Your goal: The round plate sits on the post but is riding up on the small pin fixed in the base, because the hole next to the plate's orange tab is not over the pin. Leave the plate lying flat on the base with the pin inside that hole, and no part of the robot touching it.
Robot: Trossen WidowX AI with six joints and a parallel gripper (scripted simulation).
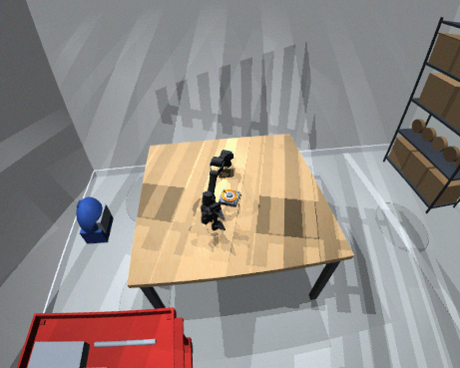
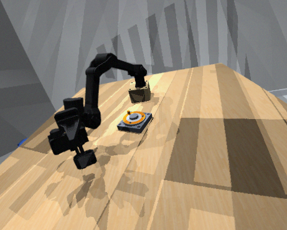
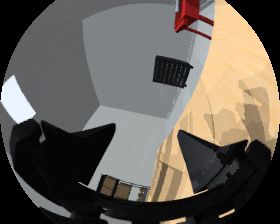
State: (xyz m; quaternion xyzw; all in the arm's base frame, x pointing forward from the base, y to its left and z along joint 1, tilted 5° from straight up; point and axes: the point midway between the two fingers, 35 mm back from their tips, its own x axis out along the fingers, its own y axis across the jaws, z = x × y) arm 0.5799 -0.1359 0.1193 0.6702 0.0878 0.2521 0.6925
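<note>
A round plate (image 2: 133,117) with an orange ring sits on its post atop a dark square base (image 2: 135,123) near the middle of the wooden counter (image 2: 208,146); the black arm's gripper (image 2: 80,154), jaws spread wide and holding nothing, hangs above the counter well apart from the plate; the arm's tan mount stands beyond the base.

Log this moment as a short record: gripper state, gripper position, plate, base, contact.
gripper state: gripper open, nothing between the fingers
gripper position: above the table, off to the side of the base and nearer the exterior camera
plate: round orange plate on the post, its tab sticking up at the far edge
base: grey square base on the table, in front of the arm's mount
contact: none between robot and plate
</note>
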